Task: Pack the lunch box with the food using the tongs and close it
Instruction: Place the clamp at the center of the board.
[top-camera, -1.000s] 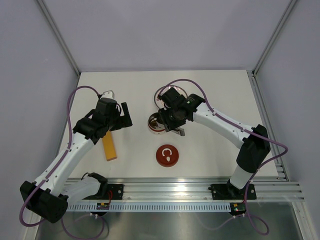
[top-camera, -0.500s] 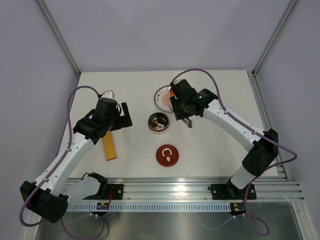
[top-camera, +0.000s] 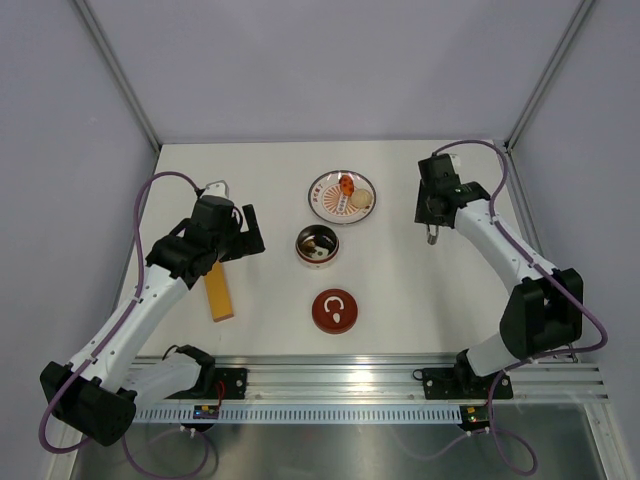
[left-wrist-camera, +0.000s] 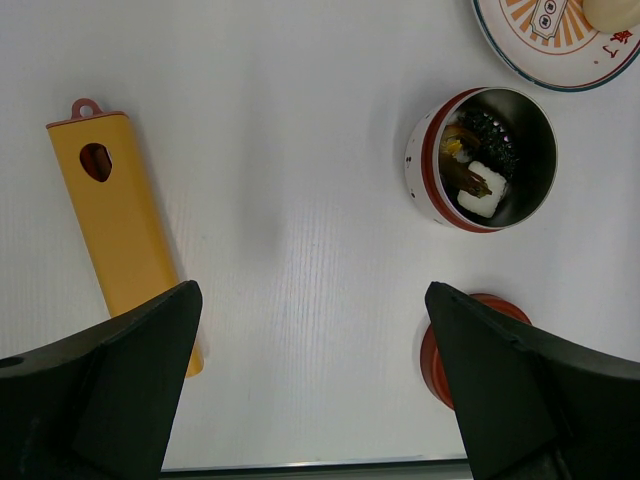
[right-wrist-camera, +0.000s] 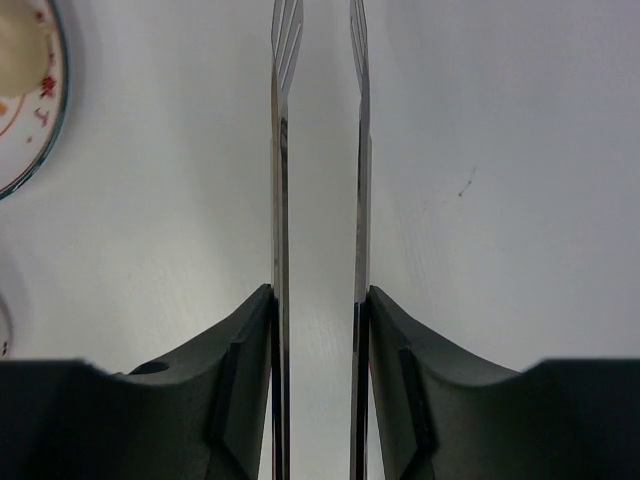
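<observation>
The lunch box (top-camera: 317, 246) is an open steel tin at the table's middle, with black, brown, white and orange food (left-wrist-camera: 478, 172) in it. Its dark-red lid (top-camera: 336, 311) lies nearer the front, white mark up. An orange piece (top-camera: 345, 187) and a beige piece (top-camera: 360, 200) rest on the patterned plate (top-camera: 325, 201) behind the tin. My right gripper (top-camera: 430, 222) is off to the right of the plate, shut on the tongs (right-wrist-camera: 279, 200), whose two arms stand apart with nothing between their tips. My left gripper (top-camera: 254, 232) hangs open left of the tin.
A flat yellow-orange bar (top-camera: 218, 290) lies on the table under the left arm. The enclosure's walls and frame posts bound the table at the back and sides. An aluminium rail (top-camera: 400, 385) runs along the front edge.
My right arm has swung from over the tin, past the plate, to the table's right side, carrying the tongs. The plate and tin are now uncovered. The left arm has not moved.
</observation>
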